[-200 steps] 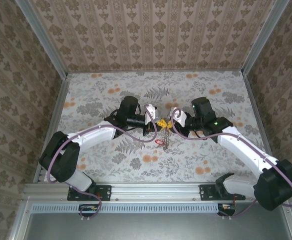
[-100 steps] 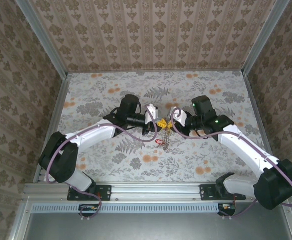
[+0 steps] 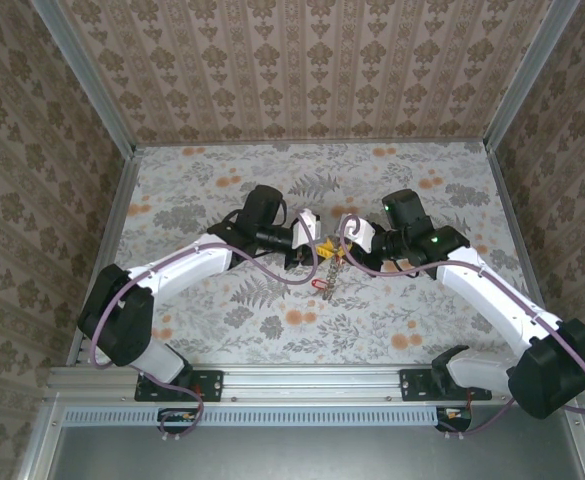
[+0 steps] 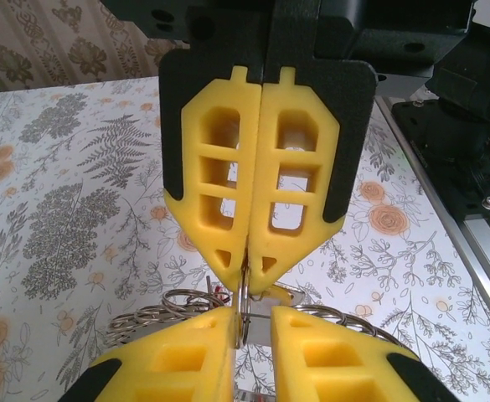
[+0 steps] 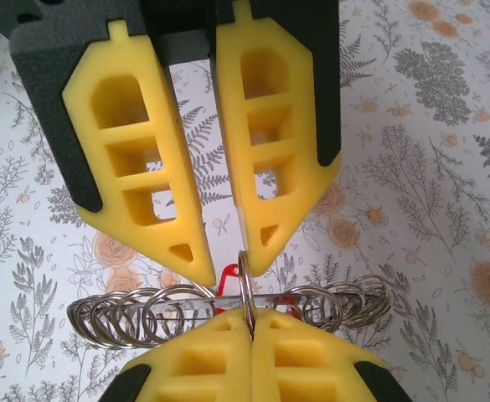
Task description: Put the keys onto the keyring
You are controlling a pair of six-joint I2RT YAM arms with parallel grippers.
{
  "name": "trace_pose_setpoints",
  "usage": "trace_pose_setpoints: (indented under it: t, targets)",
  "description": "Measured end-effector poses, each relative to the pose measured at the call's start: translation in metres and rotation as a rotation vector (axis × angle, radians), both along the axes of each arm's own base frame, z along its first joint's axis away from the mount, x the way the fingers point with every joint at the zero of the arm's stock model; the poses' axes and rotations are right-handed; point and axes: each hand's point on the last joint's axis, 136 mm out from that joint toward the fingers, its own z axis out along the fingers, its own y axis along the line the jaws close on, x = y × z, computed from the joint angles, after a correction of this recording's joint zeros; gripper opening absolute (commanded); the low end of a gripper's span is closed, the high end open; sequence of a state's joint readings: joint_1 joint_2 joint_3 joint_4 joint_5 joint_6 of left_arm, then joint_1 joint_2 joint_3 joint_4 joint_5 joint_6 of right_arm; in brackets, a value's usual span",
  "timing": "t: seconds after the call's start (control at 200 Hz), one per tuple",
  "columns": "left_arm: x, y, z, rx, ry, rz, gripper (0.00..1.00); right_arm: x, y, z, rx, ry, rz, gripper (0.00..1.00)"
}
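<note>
Both grippers meet tip to tip over the middle of the table. The keyring (image 5: 115, 320) is a chain of silvery ring links, and it hangs below the grippers as a strand (image 3: 330, 276). My right gripper (image 5: 250, 322) is shut on one upright ring of it. My left gripper (image 4: 253, 322) stands slightly open, with that same ring (image 4: 243, 297) resting against the inner face of one finger. A red key (image 3: 319, 285) hangs by the chain, and its red head (image 5: 229, 276) shows behind the ring. Other keys cannot be made out.
The floral tabletop (image 3: 222, 190) is walled at the back and sides by patterned panels (image 3: 302, 70). An aluminium rail (image 3: 302, 380) runs along the near edge, where the arm bases are mounted. Purple cables (image 3: 262, 265) loop along both arms.
My left gripper's jaws have parted a little from shut. Both arms have shifted slightly, and the chain still hangs between the tips.
</note>
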State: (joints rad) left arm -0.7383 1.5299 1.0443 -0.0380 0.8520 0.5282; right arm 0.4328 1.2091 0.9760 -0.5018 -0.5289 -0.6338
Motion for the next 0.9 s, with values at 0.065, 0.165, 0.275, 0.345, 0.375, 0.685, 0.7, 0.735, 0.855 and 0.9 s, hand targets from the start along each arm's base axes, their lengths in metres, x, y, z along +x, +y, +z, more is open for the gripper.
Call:
trace_pose_setpoints:
  t: [0.065,0.165,0.275,0.345,0.375,0.685,0.7,0.735,0.855,0.9]
  targets:
    - [-0.0001,-0.0010,0.0007,0.002,0.001,-0.002,0.18,-0.0002,0.0009,0.0016,-0.001,-0.001,0.003,0.00]
    - [0.0005,-0.0030,0.0015,0.003,0.000,-0.006,0.14,-0.0001,0.0022,0.0038,0.001,-0.007,0.006,0.00]
    - [0.0006,-0.0040,0.0019,0.007,-0.003,-0.008,0.00,-0.0012,0.0026,0.0039,-0.004,-0.006,0.010,0.00]
    - [0.0009,-0.0040,0.0015,0.010,-0.009,-0.010,0.00,-0.0019,0.0023,0.0034,-0.007,-0.002,0.010,0.00]
    - [0.0011,-0.0039,0.0014,0.011,-0.010,-0.009,0.00,-0.0019,0.0023,0.0032,-0.008,-0.003,0.009,0.00]
    - [0.0025,-0.0038,0.0009,-0.045,0.018,-0.002,0.00,0.0008,0.0009,0.0003,-0.007,-0.024,-0.010,0.12]
    - [0.0022,-0.0036,0.0007,-0.047,0.023,-0.002,0.00,0.0010,0.0012,0.0002,-0.004,-0.028,-0.008,0.12]
    - [0.0016,-0.0035,0.0011,-0.054,0.032,-0.004,0.00,0.0014,0.0017,-0.0001,0.005,-0.030,-0.008,0.13]
    - [0.0020,-0.0036,0.0057,-0.083,0.051,-0.007,0.00,0.0026,0.0030,0.0011,0.040,-0.040,-0.007,0.14]
    - [0.0016,-0.0040,0.0071,-0.092,0.053,-0.010,0.00,0.0029,0.0031,0.0020,0.053,-0.038,-0.007,0.13]
